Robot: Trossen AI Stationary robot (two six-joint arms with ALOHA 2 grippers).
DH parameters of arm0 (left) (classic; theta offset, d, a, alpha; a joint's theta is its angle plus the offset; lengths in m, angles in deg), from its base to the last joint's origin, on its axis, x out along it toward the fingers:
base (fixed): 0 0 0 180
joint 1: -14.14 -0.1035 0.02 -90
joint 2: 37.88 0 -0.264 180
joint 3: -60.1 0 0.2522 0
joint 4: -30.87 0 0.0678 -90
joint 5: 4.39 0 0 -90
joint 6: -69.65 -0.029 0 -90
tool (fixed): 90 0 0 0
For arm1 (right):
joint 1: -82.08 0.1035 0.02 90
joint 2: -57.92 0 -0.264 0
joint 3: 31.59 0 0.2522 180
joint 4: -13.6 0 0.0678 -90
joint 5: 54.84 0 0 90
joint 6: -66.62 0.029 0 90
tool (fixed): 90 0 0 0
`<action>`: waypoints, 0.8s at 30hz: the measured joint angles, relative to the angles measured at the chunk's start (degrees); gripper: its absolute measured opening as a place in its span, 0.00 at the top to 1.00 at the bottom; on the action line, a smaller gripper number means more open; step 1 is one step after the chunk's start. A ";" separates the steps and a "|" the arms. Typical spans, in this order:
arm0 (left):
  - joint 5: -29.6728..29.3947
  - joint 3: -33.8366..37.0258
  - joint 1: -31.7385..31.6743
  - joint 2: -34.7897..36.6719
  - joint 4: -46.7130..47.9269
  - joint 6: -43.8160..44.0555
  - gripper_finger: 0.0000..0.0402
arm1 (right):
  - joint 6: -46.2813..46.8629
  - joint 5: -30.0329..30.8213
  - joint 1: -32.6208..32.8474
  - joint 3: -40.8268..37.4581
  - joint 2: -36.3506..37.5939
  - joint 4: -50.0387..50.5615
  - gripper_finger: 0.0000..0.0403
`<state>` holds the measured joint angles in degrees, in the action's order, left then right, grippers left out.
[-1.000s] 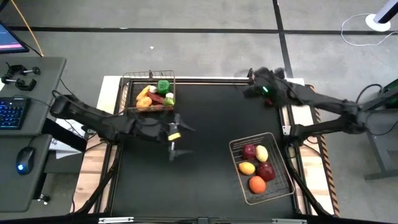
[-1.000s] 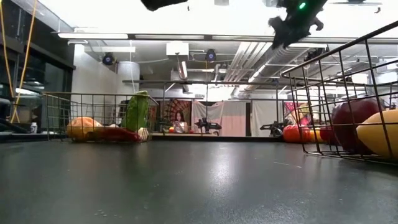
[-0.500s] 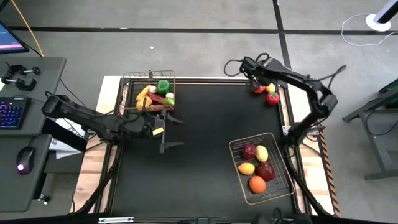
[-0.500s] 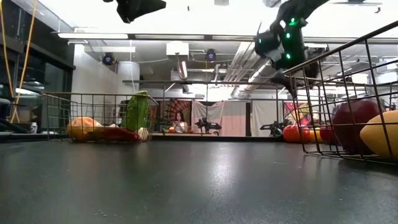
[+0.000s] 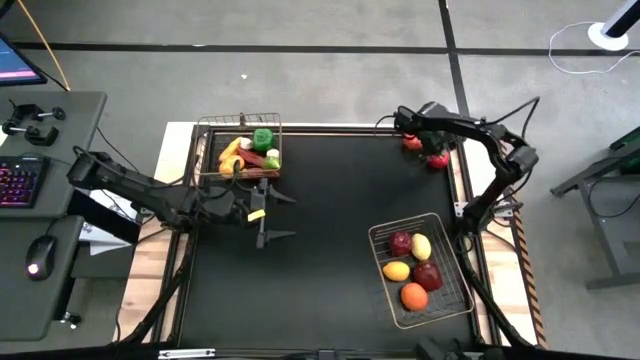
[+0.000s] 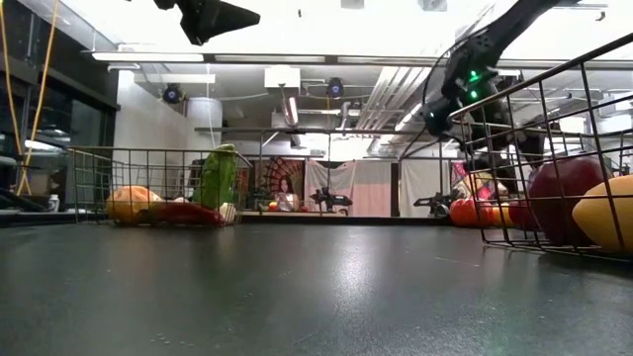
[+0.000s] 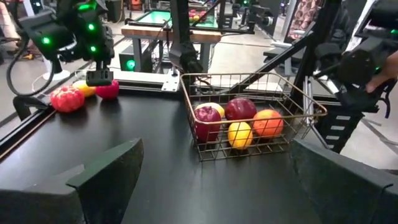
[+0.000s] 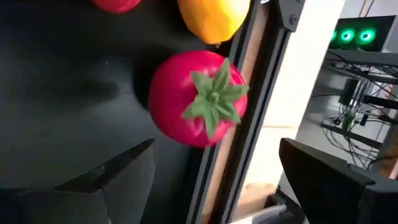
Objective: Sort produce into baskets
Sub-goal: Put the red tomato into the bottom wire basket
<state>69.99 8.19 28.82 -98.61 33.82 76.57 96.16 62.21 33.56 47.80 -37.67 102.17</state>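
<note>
While both baskets already hold produce, three pieces wait at the desk's far corner; right gripper (image 5: pixel 418 140) hovers wide-jawed over the red tomato (image 8: pixel 198 98), left gripper (image 5: pixel 272 212) idles wide.

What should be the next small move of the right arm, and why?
Probably lower the right claw over the red tomato and close on it. The claw is open and hangs just above the tomato, which lies loose by the table's far right edge, outside both baskets. The left claw waits open near the vegetable basket.
</note>
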 joint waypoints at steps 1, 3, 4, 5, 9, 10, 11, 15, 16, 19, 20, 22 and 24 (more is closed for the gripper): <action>0.00 0.00 0.00 0.00 0.00 0.00 0.02 | -0.25 0.02 -0.38 -0.90 0.00 -1.41 0.17; 0.00 0.00 0.00 0.00 0.15 -0.02 0.02 | -1.09 -0.34 -1.42 -2.43 0.24 -4.58 0.17; 0.00 0.00 -0.01 0.00 0.21 -0.02 0.02 | -1.35 -0.90 -1.89 -2.92 0.43 -6.05 0.17; 0.00 0.00 -0.02 0.00 0.34 -0.02 0.02 | -1.39 -1.21 -2.49 -3.32 0.73 -7.39 0.17; 0.00 0.00 -0.02 0.00 0.68 -0.44 0.02 | -1.46 -1.52 -4.23 -3.91 1.97 -10.58 0.17; 0.00 0.00 -0.02 0.00 0.65 -0.58 0.02 | -1.44 -1.79 -4.25 -3.70 2.29 -11.05 0.17; 0.00 -0.02 -0.02 0.00 0.66 -0.94 0.02 | -1.30 -2.31 -4.41 -3.46 2.49 -11.32 0.17; 0.00 -0.02 -0.02 0.00 0.92 -0.88 0.02 | 2.55 -3.29 -4.70 -4.02 2.62 -12.38 0.17; 0.00 -0.02 -0.02 0.00 0.98 -0.61 0.02 | 3.73 -3.27 -4.82 -4.50 2.62 -13.49 0.17; -0.01 -0.02 -0.02 0.00 0.98 -0.51 0.02 | 7.40 -1.17 -4.86 -5.35 2.58 -16.47 0.17; 0.00 -0.02 -0.02 0.00 1.00 -0.25 0.02 | 9.28 -1.01 -4.86 -5.61 2.60 -17.45 0.17; 0.00 -0.02 -0.02 0.00 1.14 0.46 0.02 | 10.85 -1.72 -4.86 -6.19 2.58 -17.86 0.17; 0.00 -0.02 -0.02 0.00 1.14 0.50 0.02 | 11.89 -2.87 -4.86 -6.58 2.58 -17.63 0.17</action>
<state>69.99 8.17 28.79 -98.61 34.96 77.07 108.05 59.34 28.70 41.22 -35.09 84.54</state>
